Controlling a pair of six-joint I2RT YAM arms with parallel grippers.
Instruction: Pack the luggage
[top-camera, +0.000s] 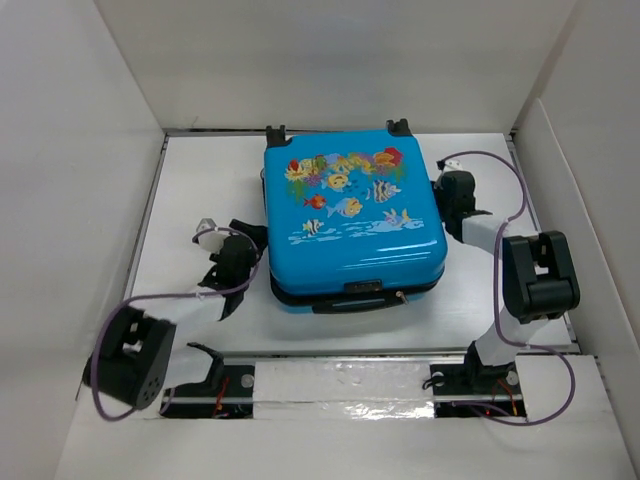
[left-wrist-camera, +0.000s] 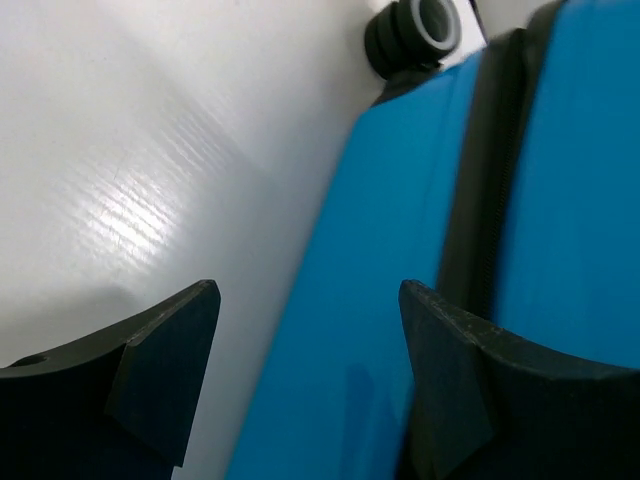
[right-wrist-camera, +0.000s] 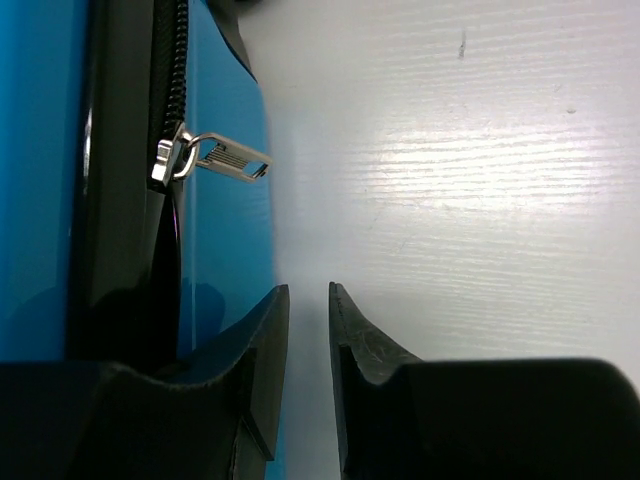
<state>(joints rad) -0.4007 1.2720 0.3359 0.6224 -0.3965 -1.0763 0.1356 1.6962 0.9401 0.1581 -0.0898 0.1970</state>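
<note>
The luggage (top-camera: 355, 215), a bright-blue suitcase with a fish and coral print, lies flat and closed in the middle of the white table (top-camera: 190, 190). My left gripper (top-camera: 250, 235) is open beside its left side. In the left wrist view (left-wrist-camera: 310, 300) the blue shell (left-wrist-camera: 330, 330) shows between the jaws, and nothing is held. My right gripper (top-camera: 442, 180) is at the case's right side. In the right wrist view (right-wrist-camera: 308, 300) its jaws stand almost together over bare table with nothing between them. A silver zipper pull (right-wrist-camera: 225, 158) sticks out of the black zip ahead of them.
White walls enclose the table on the left, back and right. A black wheel (left-wrist-camera: 415, 30) sits at the case's far left corner. The case's black handle (top-camera: 360, 290) faces the arm bases. Purple cables loop from both arms.
</note>
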